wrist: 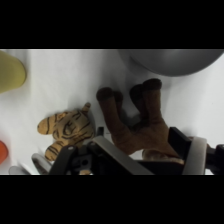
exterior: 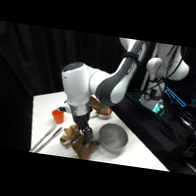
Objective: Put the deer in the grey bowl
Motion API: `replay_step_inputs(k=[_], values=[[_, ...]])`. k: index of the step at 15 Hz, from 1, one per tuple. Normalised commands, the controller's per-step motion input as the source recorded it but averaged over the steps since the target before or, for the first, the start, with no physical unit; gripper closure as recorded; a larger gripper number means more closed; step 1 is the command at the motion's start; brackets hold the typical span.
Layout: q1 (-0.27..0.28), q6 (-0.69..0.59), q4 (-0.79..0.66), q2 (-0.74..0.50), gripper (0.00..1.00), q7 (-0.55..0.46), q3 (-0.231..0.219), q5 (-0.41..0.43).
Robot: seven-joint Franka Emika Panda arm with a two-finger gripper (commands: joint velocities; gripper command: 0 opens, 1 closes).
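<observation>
Close squarely on the deer (wrist: 135, 131), lying near the table's (exterior: 44, 109) front edge just beside the bowl (exterior: 113, 137), with the gripper (exterior: 86, 135) down over its body, fingers looking spread either side, and keep clear of the striped tiger (wrist: 67, 128) alongside.

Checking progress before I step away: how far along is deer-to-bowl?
Done: gripper is down at the deer, fingers either side of its body. In hand: the grasp; the deer looks flat on the table. Left: lift and drop into the empty bowl.
</observation>
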Motion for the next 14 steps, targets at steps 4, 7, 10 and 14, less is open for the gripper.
replay_step_inputs(k=[4,7,10,14], values=[[0.030,0.09,0.19,0.22,0.00,0.08,0.044,-0.040],[0.040,0.07,0.16,0.15,0.00,0.09,0.046,-0.038],[0.040,0.06,0.14,0.13,0.00,0.09,0.047,-0.028],[0.027,0.07,0.14,0.15,0.00,0.08,0.041,-0.022]])
